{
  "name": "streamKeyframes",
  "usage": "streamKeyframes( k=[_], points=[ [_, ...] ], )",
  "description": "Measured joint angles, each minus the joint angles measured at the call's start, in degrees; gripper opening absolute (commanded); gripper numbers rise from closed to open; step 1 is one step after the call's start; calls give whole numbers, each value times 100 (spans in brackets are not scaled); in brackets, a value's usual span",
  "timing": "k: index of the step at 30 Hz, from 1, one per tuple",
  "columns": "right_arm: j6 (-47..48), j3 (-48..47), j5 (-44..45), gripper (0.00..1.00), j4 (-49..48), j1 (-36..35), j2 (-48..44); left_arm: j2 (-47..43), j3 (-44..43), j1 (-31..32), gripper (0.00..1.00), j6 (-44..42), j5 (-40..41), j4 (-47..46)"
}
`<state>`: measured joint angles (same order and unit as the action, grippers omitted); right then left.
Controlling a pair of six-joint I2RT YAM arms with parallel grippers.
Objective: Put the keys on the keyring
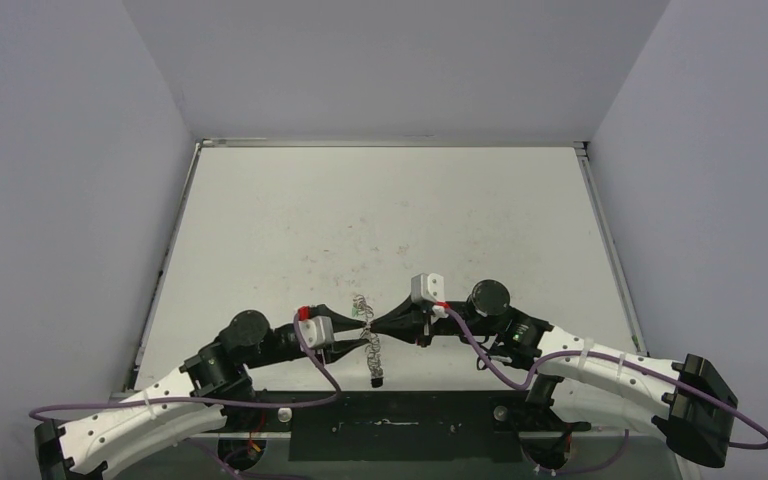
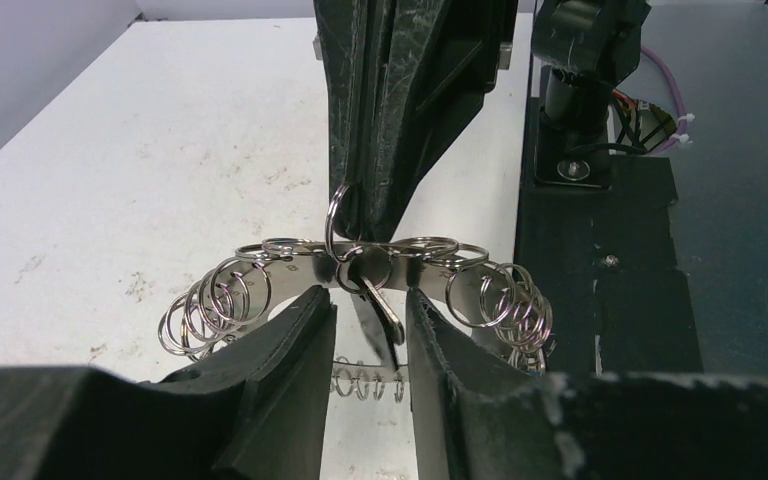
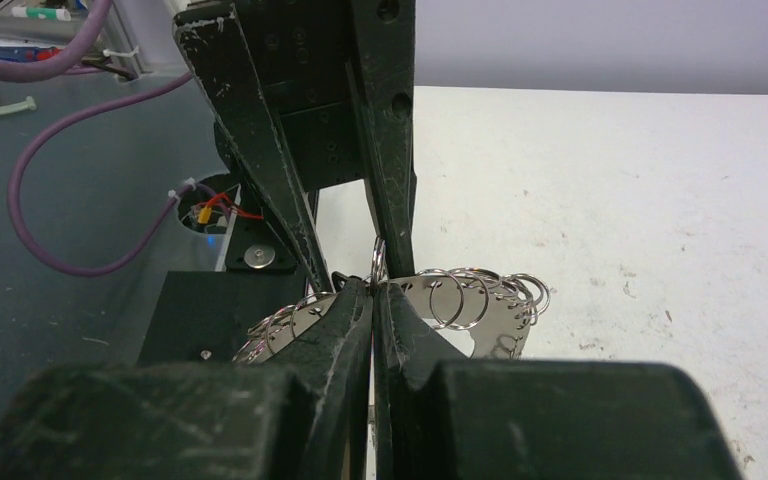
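Grey walls (image 1: 390, 60) on three sides, a scuffed white table (image 1: 380, 210), and a black base plate (image 1: 400, 430) along the near edge. From above, both arms reach in and meet near the table's 6 o'clock edge.

The keyring (image 2: 290, 270) sits between the two grippers. It is a flat silvery band whose rim is strung with many small wire loops, bunched at its 9 and 3 o'clock ends in the left wrist view.

The right gripper (image 3: 373, 290) comes in from the keyring's 3 o'clock side. Its fingers are pressed together and pinch one upright loop (image 2: 337, 222) on the keyring's rim.

The left gripper (image 2: 371, 300) comes in from the 9 o'clock side with its fingers apart, the tips reaching just under the band. A narrow silvery tab (image 2: 385, 312) hangs from the keyring into the gap between them. It runs close to the 3 o'clock finger, and I cannot tell whether it touches. I also cannot tell whether this tab is a key, since no head is visible.

In the top view, the keyring looks like a thin chain-like strip with a dark end (image 1: 374, 362) toward 6 o'clock. The left wrist view shows small wire loops on the keyring's lower band through the gap between the fingers.

A purple cable (image 1: 480, 350) loops along the right arm.
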<state>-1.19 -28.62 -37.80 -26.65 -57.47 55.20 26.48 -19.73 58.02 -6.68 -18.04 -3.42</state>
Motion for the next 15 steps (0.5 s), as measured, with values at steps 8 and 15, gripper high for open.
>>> streamKeyframes(
  k=[8, 15],
  points=[
    [-63, 4, 0, 0, -37, -2, -2, -195, 0, 0, 27, 7, 7, -24],
    [-101, 4, 0, 0, -55, -2, -2, -256, 0, 0, 0, -31, 116, 20]
  ],
)
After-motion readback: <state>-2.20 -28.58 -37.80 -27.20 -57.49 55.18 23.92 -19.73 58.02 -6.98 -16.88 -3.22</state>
